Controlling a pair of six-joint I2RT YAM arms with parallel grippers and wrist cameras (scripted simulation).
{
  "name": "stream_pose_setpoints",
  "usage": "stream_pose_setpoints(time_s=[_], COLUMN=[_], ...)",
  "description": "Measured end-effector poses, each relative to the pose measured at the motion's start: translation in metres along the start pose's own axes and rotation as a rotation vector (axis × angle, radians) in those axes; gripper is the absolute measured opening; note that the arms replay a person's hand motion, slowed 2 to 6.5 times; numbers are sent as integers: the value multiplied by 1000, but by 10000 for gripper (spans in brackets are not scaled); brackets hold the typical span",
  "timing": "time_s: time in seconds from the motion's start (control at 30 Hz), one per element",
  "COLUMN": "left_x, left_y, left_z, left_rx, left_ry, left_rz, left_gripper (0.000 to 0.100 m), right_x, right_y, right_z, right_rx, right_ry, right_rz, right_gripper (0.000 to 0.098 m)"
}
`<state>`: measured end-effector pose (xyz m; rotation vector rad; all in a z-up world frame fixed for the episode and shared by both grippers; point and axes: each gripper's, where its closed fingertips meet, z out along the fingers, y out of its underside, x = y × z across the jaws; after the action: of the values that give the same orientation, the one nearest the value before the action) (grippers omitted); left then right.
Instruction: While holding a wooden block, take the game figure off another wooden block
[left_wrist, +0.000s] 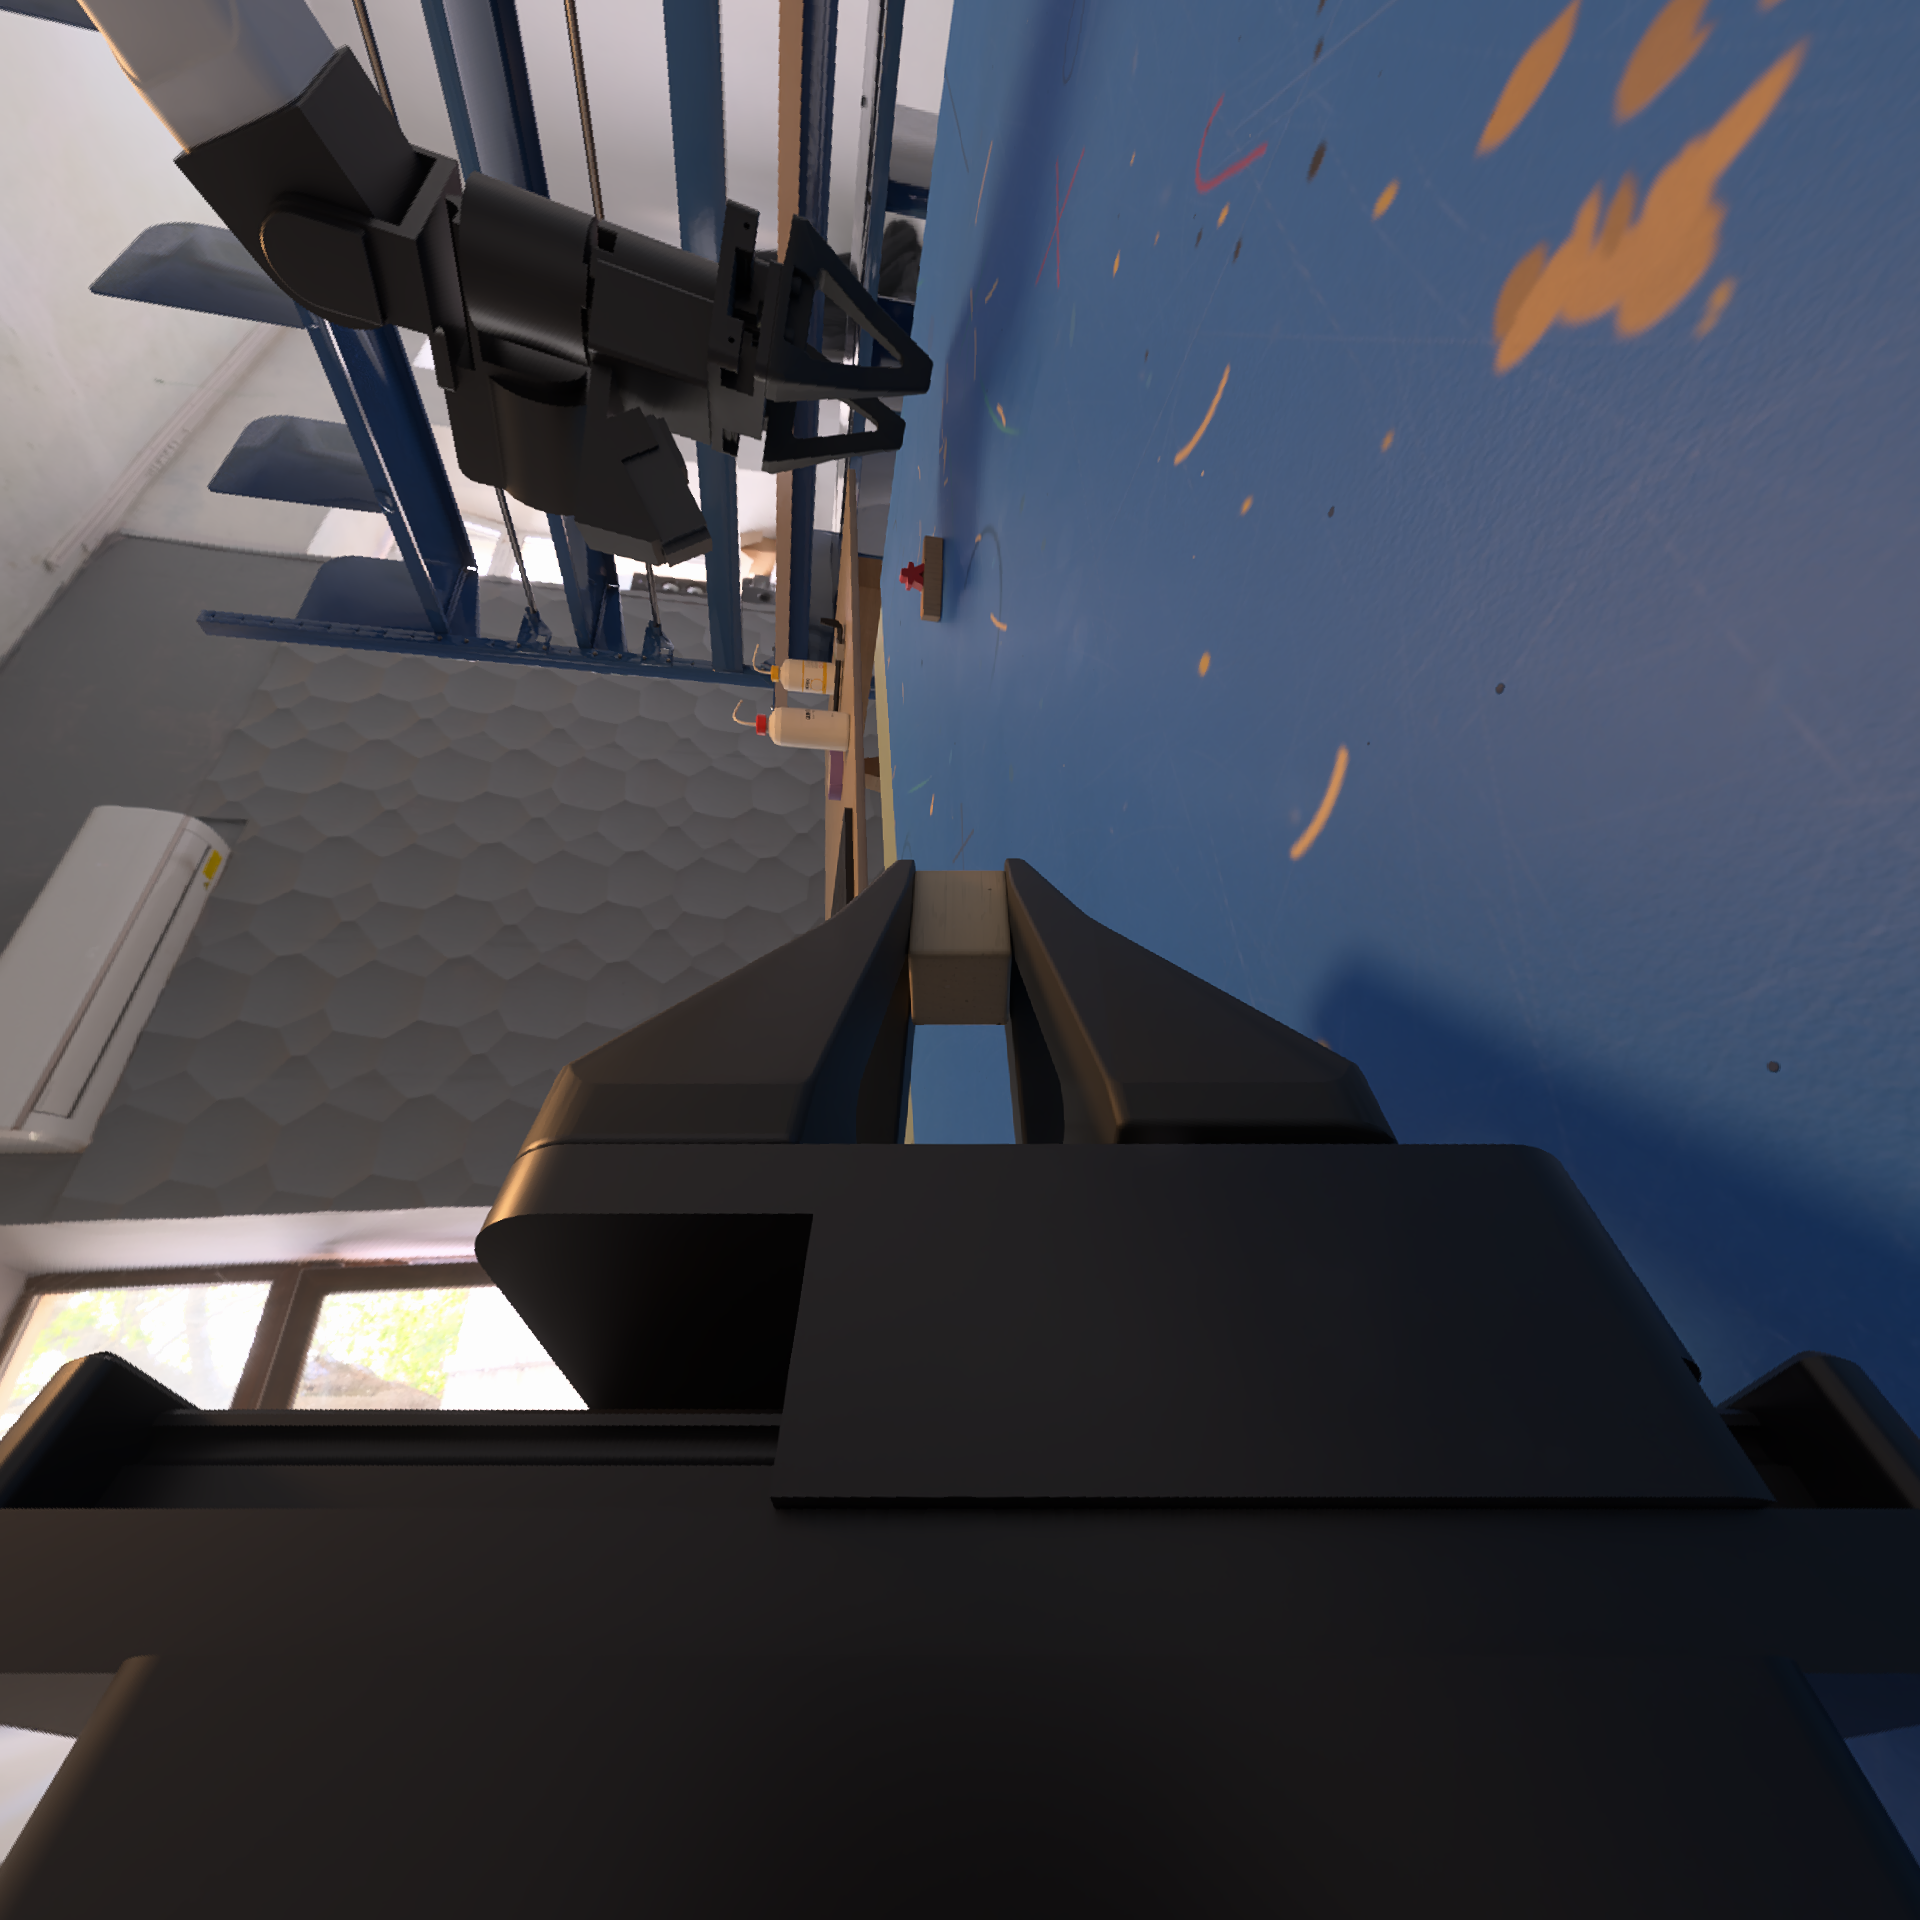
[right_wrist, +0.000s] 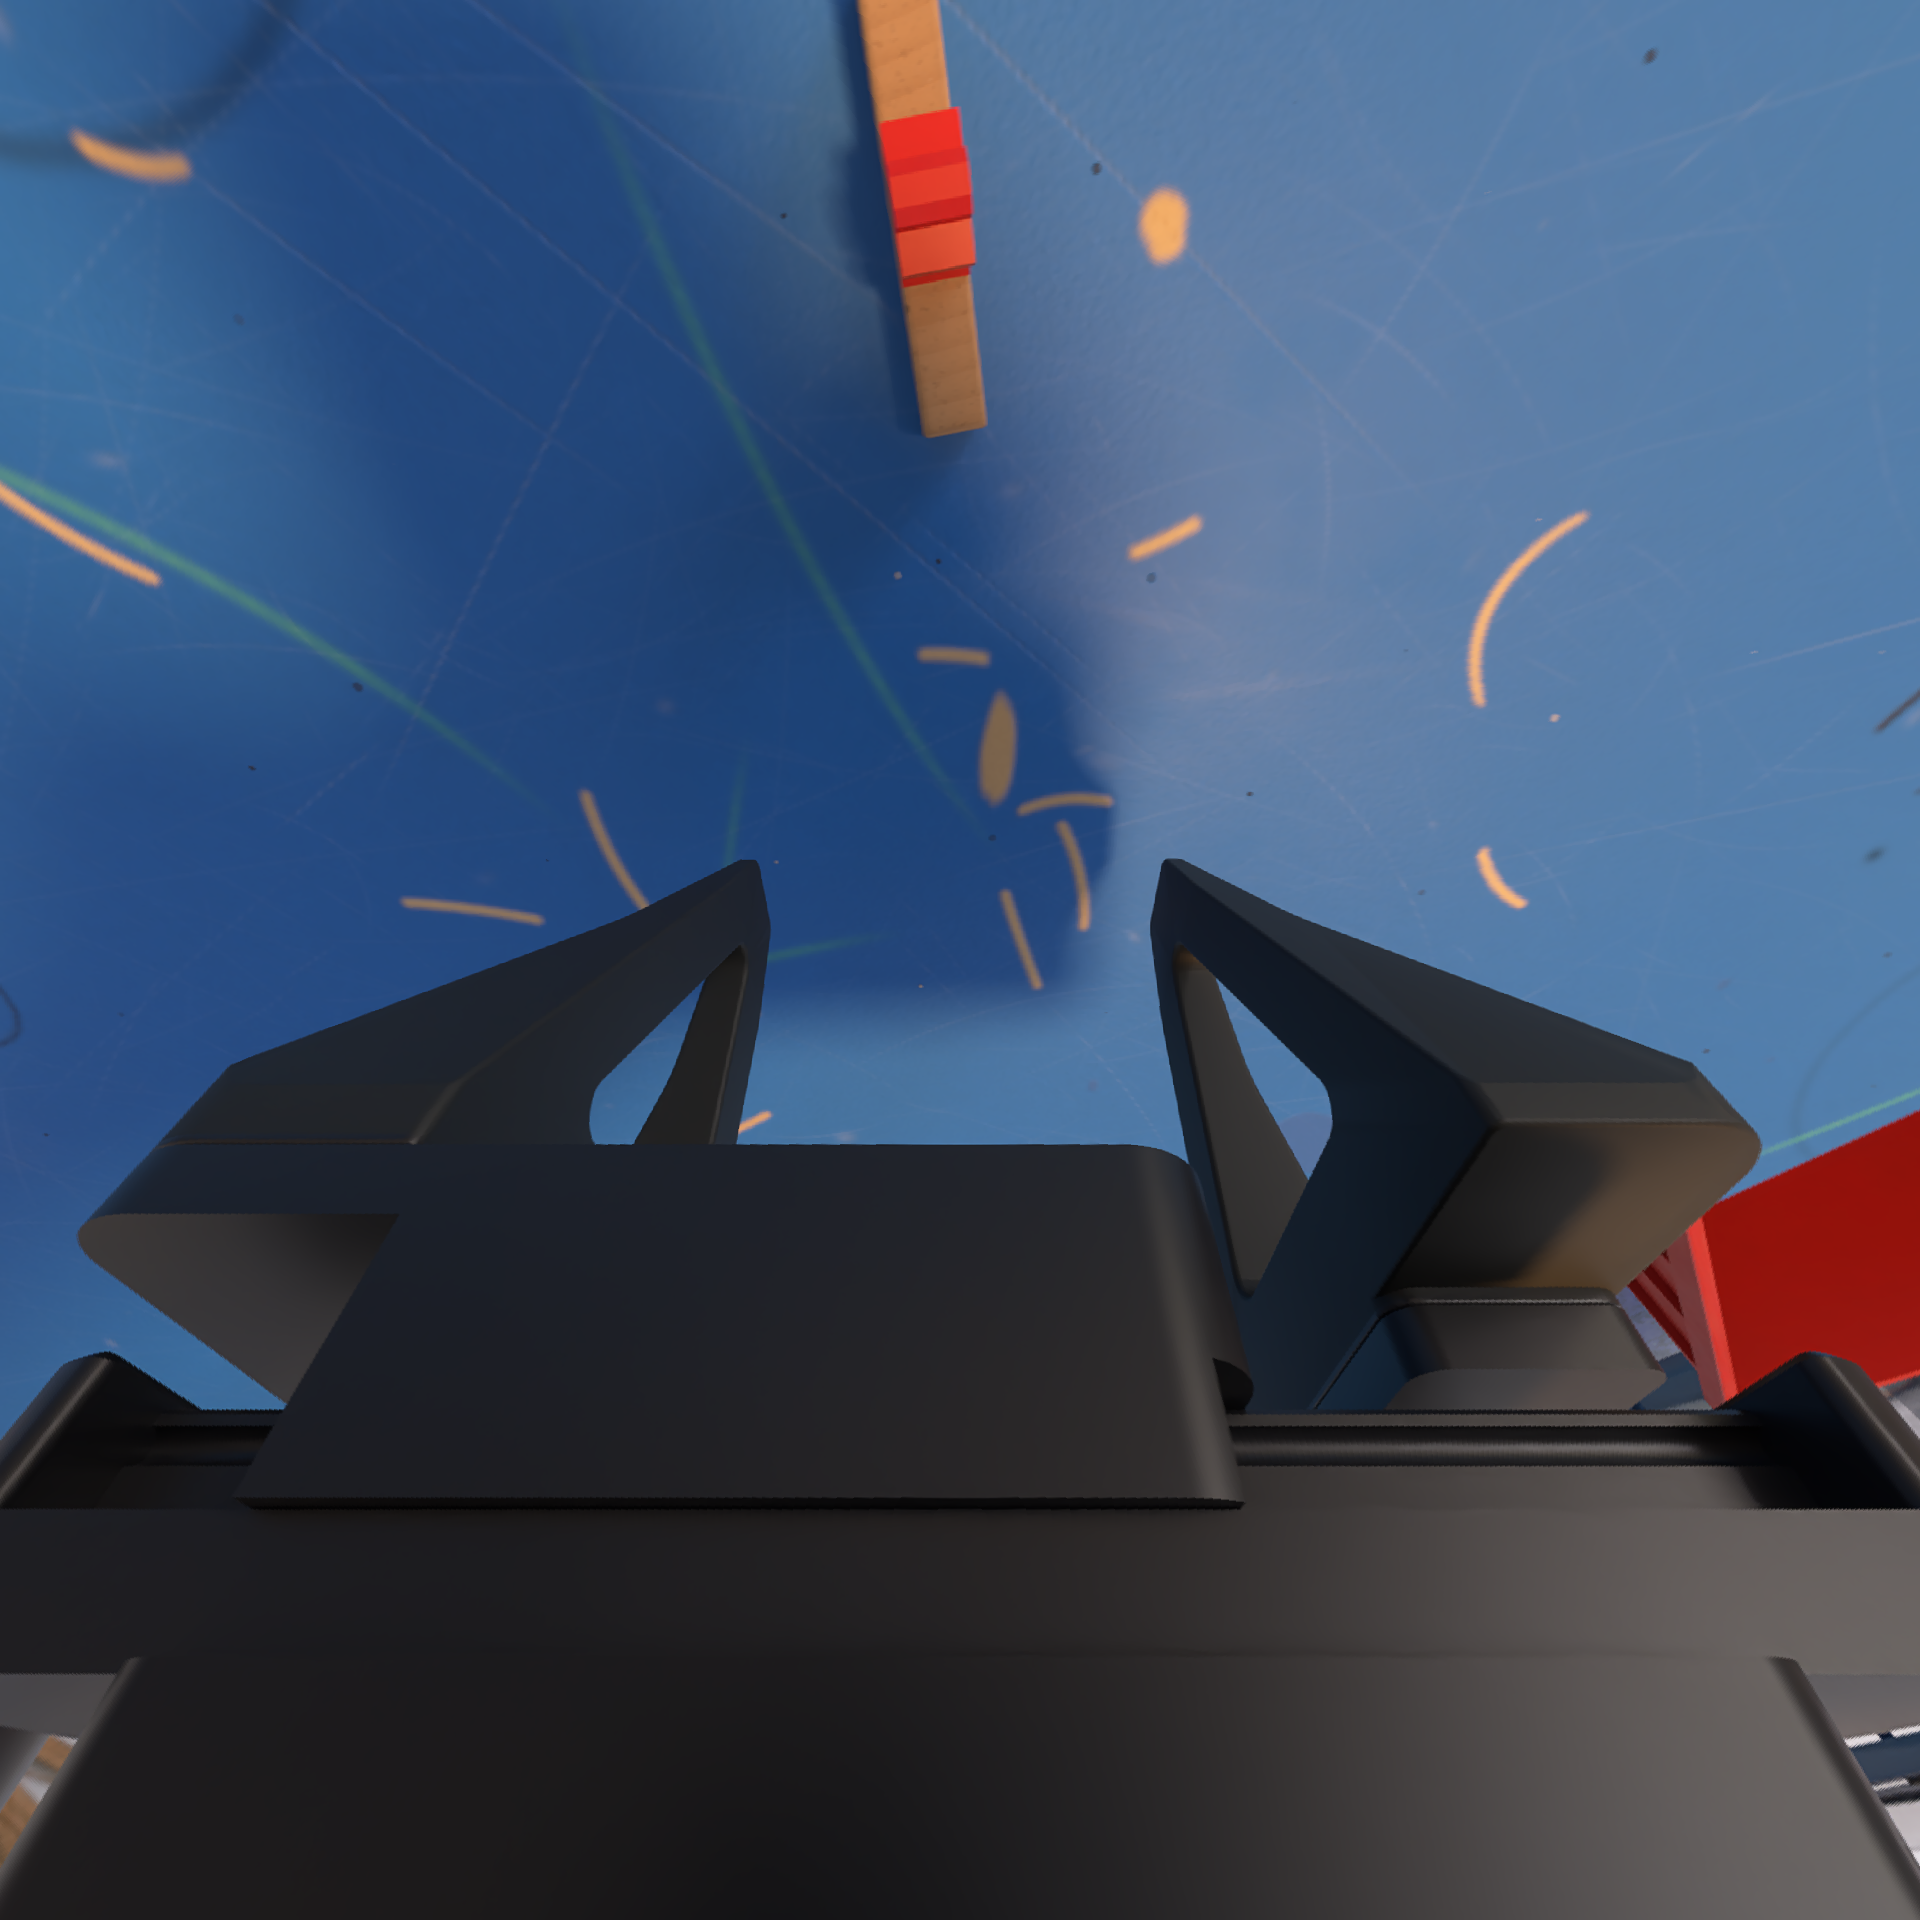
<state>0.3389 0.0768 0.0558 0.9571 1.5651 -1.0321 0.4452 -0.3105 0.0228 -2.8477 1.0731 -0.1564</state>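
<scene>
My left gripper (left_wrist: 959, 878) is shut on a pale wooden block (left_wrist: 958, 940) and holds it off the blue table. Far ahead in the left wrist view a flat brown wooden block (left_wrist: 933, 579) lies on the table with a small red game figure (left_wrist: 911, 575) on it. The right gripper (left_wrist: 878, 400) shows there too, open, above the table and apart from that block. In the right wrist view my right gripper (right_wrist: 958, 878) is open and empty. The wooden block (right_wrist: 940, 312) with the red figure (right_wrist: 928, 197) lies ahead of it, at the top of the view.
The blue table (left_wrist: 1455, 623) is scratched and worn, with orange patches. Two white squeeze bottles (left_wrist: 808, 717) stand on a bench beyond the table's edge. A red object (right_wrist: 1808, 1257) lies at the right edge of the right wrist view, behind my right finger.
</scene>
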Motion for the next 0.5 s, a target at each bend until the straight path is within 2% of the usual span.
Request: stream_pose_setpoints(time_s=[0.13, 0.37, 0.5], left_x=[0, 0, 2], left_y=[0, 0, 0], left_z=[0, 0, 0], left_rx=[0, 0, 0], left_ry=[0, 1, 5], left_rz=[2, 2, 0], left_gripper=[139, 139, 139], right_x=[10, 29, 40], right_y=[-5, -32, -41], right_z=[-4, -14, -16], right_rx=[27, 169, 209], right_ry=[37, 94, 144], right_rz=[14, 101, 117], right_gripper=[574, 444, 386])
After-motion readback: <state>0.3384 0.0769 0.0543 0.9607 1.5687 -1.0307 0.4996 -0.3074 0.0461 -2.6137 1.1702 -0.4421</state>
